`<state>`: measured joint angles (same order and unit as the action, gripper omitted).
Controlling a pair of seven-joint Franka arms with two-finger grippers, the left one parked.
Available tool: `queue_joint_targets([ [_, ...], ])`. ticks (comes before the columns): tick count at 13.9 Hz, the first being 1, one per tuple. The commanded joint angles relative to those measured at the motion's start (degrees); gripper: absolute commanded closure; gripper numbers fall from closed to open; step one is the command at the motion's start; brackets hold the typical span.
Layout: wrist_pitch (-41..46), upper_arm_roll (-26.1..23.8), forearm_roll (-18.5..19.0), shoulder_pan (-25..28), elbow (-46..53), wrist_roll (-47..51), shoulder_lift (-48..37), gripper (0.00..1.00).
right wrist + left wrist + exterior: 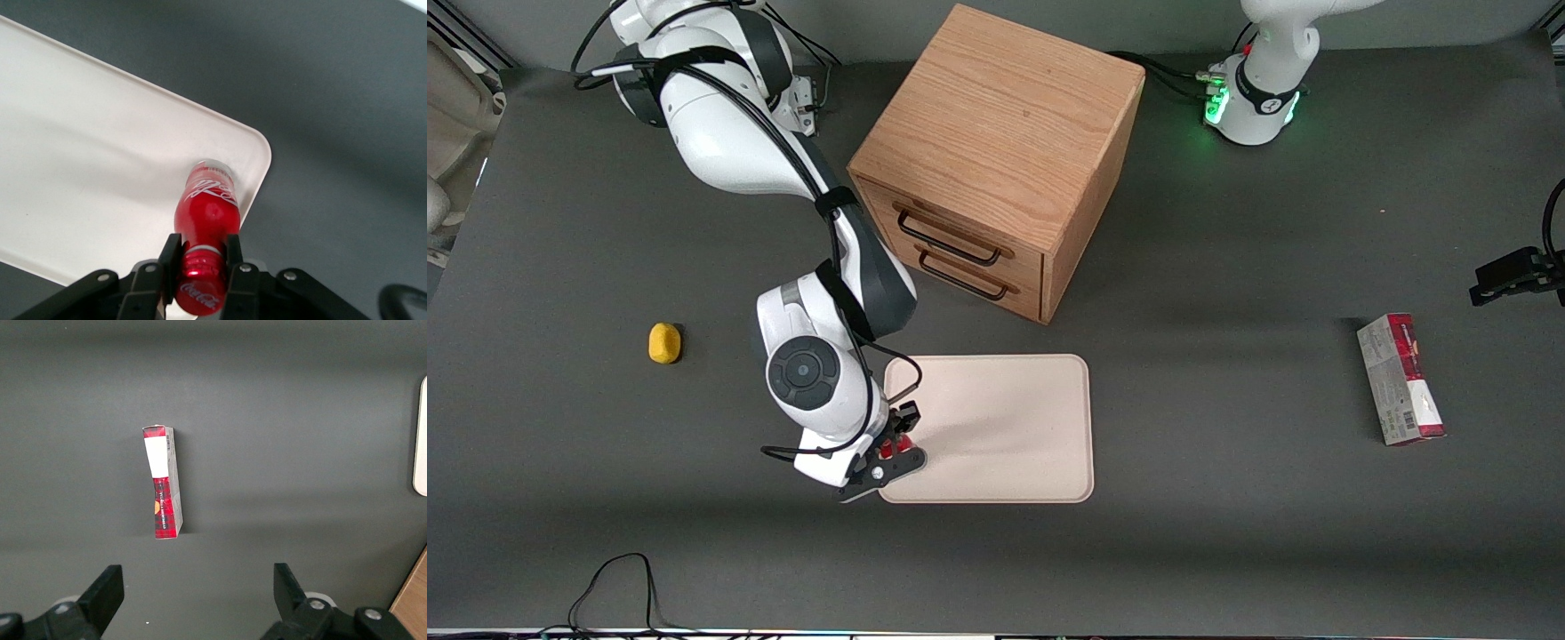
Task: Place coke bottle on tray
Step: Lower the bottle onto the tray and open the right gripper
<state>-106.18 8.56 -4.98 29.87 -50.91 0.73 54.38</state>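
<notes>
Gripper [203, 267] pinching coke bottle [207, 207] at neck, low centre of front frame; tray [1005, 427] beneath, bottle base at tray corner [257, 150] near rim; better shift inward, lower upright until base rests flat, then release

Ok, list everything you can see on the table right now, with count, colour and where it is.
coke bottle: one, red with white script, upright over a corner of the tray, held at the neck
tray: one, pale beige-pink, in front of the drawer cabinet
drawer cabinet: one, light wood with two black handles, farther from the front camera than the tray
carton: one, red and grey, lying toward the parked arm's end of the table
small lump: one, yellow, toward the working arm's end
table: one, dark grey
gripper: one, black, shut on the coke bottle above the tray's corner
</notes>
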Motion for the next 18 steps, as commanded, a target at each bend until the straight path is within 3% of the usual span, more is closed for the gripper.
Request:
queue_joint_targets([
  [1, -0.08, -0.47, -1.52, -0.69, 2.22, -0.99, 0.82, 1.00],
  [2, -0.08, -0.47, -1.52, -0.60, 2.22, -0.39, 0.82, 1.00],
  [3, -0.17, -0.47, -1.61, -0.60, 2.04, 0.14, 0.82, 0.09],
  [4, -0.17, -0.47, -1.61, -0.60, 2.04, 0.41, 0.73, 0.00],
  [10, 1.93, -0.47, -1.34, -0.42, 1.87, 0.76, -1.89, 0.00],
  [18, 19.14, 0.23, -0.03, -0.60, 1.78, 0.68, -15.24, 0.00],
])
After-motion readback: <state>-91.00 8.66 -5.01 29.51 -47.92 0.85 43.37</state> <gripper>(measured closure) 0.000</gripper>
